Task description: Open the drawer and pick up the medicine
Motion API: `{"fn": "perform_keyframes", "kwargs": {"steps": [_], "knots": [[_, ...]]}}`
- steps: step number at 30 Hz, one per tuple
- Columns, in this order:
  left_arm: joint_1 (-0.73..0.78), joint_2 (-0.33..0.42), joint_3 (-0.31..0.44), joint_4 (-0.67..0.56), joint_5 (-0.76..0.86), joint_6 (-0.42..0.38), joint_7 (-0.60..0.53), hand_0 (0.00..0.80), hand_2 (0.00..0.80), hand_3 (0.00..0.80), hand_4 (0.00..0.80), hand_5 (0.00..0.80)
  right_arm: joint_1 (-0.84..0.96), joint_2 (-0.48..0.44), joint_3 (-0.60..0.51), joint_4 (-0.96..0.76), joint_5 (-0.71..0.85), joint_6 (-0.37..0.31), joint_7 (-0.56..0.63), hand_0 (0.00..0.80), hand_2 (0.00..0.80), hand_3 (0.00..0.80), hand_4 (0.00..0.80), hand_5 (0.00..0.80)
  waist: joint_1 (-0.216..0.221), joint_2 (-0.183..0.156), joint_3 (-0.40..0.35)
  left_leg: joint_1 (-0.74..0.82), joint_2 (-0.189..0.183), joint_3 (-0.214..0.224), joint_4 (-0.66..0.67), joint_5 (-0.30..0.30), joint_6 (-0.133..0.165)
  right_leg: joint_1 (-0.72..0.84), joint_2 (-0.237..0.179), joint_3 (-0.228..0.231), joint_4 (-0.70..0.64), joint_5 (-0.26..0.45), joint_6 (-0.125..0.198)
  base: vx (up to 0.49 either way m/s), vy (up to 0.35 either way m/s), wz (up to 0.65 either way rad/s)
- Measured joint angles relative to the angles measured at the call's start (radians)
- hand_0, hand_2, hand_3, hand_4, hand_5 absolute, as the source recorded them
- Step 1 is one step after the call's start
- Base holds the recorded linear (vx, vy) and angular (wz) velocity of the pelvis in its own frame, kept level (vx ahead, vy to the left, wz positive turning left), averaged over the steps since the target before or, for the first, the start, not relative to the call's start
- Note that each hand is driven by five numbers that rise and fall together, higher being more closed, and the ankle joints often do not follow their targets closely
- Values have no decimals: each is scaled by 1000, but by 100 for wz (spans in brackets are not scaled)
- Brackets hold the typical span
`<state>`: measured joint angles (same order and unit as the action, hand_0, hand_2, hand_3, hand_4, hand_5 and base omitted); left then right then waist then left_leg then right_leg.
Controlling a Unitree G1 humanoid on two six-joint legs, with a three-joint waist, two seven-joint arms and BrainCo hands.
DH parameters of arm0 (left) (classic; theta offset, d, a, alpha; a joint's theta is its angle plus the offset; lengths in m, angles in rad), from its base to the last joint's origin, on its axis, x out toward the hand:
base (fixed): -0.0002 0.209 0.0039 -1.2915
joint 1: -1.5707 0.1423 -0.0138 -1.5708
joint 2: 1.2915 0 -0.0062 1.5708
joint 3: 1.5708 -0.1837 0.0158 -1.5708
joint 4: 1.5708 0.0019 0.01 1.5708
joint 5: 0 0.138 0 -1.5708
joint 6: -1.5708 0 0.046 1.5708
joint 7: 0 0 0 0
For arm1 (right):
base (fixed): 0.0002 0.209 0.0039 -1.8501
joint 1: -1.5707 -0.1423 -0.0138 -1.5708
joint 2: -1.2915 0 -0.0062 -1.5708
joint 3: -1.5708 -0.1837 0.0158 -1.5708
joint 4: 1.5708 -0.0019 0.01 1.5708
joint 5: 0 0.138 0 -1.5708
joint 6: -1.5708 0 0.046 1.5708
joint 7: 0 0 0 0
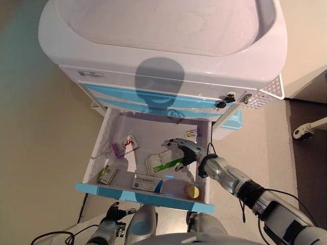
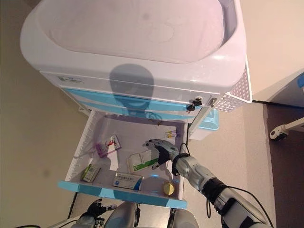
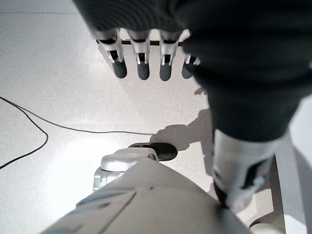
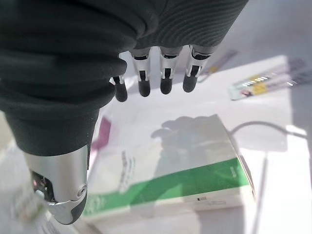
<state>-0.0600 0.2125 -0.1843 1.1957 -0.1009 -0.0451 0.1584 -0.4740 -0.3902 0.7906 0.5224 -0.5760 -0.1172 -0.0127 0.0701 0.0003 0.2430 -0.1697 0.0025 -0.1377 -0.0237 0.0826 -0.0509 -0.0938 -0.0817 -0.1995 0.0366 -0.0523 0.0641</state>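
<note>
White drawer (image 1: pixel 100 153) holds green-striped medicine box (image 1: pixel 162 163) under right hand (image 1: pixel 185 149).

My two head eyes look steeply down, sharing the open drawer (image 1: pixel 153 153); right wrist camera hangs close above it, left wrist camera below, facing floor (image 3: pixel 58 87).
</note>
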Motion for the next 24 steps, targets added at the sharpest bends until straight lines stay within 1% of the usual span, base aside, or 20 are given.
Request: {"fn": "perform_keyframes", "kwargs": {"steps": [2,9,10,13,15,19,20,24], "knots": [[-5,2,-11,1,0,0,1,0,0,0,0,0,-14,19,8,51,-23,2,3,0,0,0,0,0,0,-3,2,0,0,0,0,0,0,0,0,0,0,0,0,0,0,0],[-20,1,-14,1,-1,1,4,0,0,0,0,0,-37,45,30,80,-55,15,2,0,0,0,0,0,1,-2,13,-20,-1,0,3,1,1,-23,-2,0,10,0,0,0,0,0],[-28,2,-29,1,-3,1,10,0,0,0,0,0,-48,59,30,113,-61,17,-2,0,0,0,0,0,0,-1,22,-20,-2,0,4,2,1,-23,-3,1,12,0,0,0,0,0],[-31,1,-32,0,-14,0,14,0,0,0,0,0,-64,79,43,137,-64,27,-15,0,0,0,0,0,2,0,28,-27,-3,0,8,2,2,-30,-4,1,16,0,0,0,0,0],[-39,0,-39,0,-34,-1,19,0,0,0,0,0,-96,96,46,189,-68,39,-33,0,0,0,0,0,5,9,36,-47,-4,0,15,2,3,-51,-6,1,27,0,0,0,0,0],[-47,-2,-51,0,-42,-2,23,0,0,0,0,0,-106,102,46,194,-81,50,-58,0,0,0,0,0,18,17,45,-51,-6,0,18,4,4,-56,-9,1,31,0,0,0,0,0],[-49,-3,-52,0,-42,-2,24,0,0,0,0,0,-108,103,46,195,-81,56,-67,0,0,0,0,0,28,19,46,-52,-6,0,18,4,5,-58,-9,1,32,-1,0,0,0,0],[-53,-4,-52,0,-44,-4,37,0,0,0,0,0,-124,107,45,197,-81,62,-101,0,0,0,0,0,31,25,62,-69,-7,0,18,9,5,-80,-11,1,45,-1,0,0,0,0]]}}
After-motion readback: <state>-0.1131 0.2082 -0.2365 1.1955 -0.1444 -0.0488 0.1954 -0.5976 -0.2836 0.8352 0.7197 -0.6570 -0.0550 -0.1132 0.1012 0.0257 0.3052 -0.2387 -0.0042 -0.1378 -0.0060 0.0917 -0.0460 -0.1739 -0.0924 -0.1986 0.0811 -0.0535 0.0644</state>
